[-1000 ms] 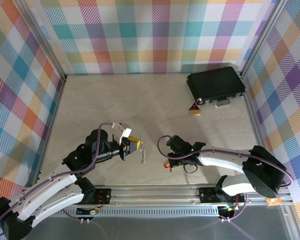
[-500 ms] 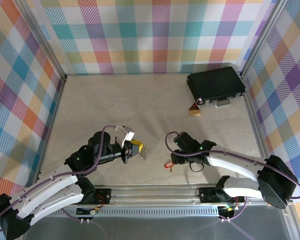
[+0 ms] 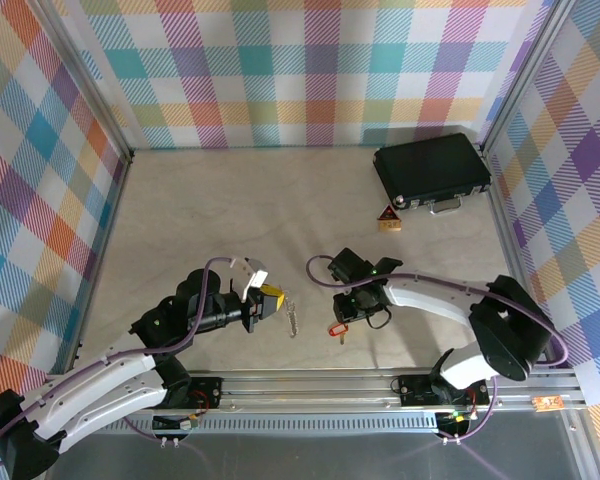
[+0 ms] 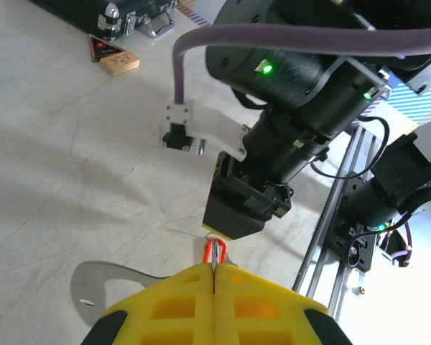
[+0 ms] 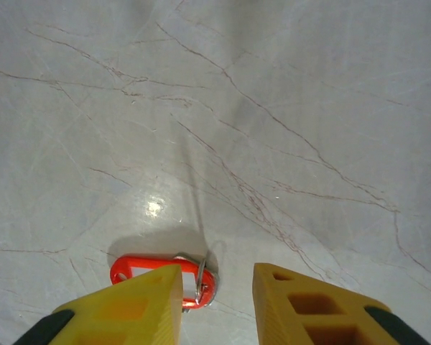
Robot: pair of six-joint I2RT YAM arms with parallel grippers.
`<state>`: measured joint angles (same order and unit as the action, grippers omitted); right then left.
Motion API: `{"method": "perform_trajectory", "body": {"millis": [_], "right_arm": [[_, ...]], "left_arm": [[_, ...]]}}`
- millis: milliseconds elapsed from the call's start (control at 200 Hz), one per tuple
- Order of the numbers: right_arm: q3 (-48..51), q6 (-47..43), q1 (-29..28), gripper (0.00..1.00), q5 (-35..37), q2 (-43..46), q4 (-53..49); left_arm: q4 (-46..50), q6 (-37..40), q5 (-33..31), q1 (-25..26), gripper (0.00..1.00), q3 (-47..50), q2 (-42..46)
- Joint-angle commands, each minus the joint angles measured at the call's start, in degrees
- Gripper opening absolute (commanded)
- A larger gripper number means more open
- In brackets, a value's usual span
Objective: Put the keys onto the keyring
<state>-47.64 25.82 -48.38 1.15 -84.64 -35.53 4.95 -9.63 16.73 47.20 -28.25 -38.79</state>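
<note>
Pale, veined stone-look tabletop (image 3: 230, 200), boxed in on three sides by plaid walls (image 3: 280, 70).

- Near edge: metal rail (image 3: 380, 381) running across, both arm bases sitting on it.
- Left gripper (image 3: 272, 300) is reaching in from the left, well above the table. Its yellow fingers (image 4: 172, 309) are pressing flat together, and a thin silvery sliver is showing between the tips.
- Keyring (image 3: 291, 319) is hanging from those tips, clamped at its upper end. The rest is trailing down towards the rail. Cannot tell whether its low end is touching the table.
- Right gripper (image 5: 217, 280) is pointing straight down at the table, just right of the keyring. Jaws are standing apart, with bare table in the gap and nothing gripped.
- Red key (image 5: 129, 269) is lying flat on the table under this gripper. The picture-left finger is covering part of its oval head, and its small metal end is poking into the gap. It is lying near the keyring but apart from it.
- Further back, right side: small orange-brown triangular block (image 3: 388, 219) is sitting alone.
- Black case (image 3: 432, 168) is lying just behind the block, closed, in the far right corner by the wall.
</note>
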Motion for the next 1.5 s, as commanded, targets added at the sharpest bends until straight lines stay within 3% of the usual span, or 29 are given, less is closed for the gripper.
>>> {"method": "perform_trajectory", "body": {"millis": [0, 660, 1035, 1260, 1495], "right_arm": [[-2.1, -1.5, 0.3, 0.28, -2.3, -1.4, -3.2], [-1.8, -2.2, 0.3, 0.12, -3.8, -4.1, -3.3], [1.1, -0.7, 0.3, 0.05, -3.9, 0.3, -0.3], [9.8, 3.4, -0.9, 0.0, -2.1, 9.7, 15.3], [21.7, 10.0, -4.1, 0.0, 9.0, 16.8, 36.6]], "left_arm": [[-4.3, -0.5, 0.7, 0.6, 0.0, 0.9, 1.4], [-4.9, -0.8, 0.3, 0.7, 0.0, 1.9, 3.5], [-3.9, -1.1, -0.4, 0.7, 0.0, 2.0, 2.8], [-3.7, -1.0, -0.6, 0.7, 0.0, 1.7, 3.1], [-3.3, -1.1, -1.1, 0.7, 0.0, 1.5, 4.0]]}}
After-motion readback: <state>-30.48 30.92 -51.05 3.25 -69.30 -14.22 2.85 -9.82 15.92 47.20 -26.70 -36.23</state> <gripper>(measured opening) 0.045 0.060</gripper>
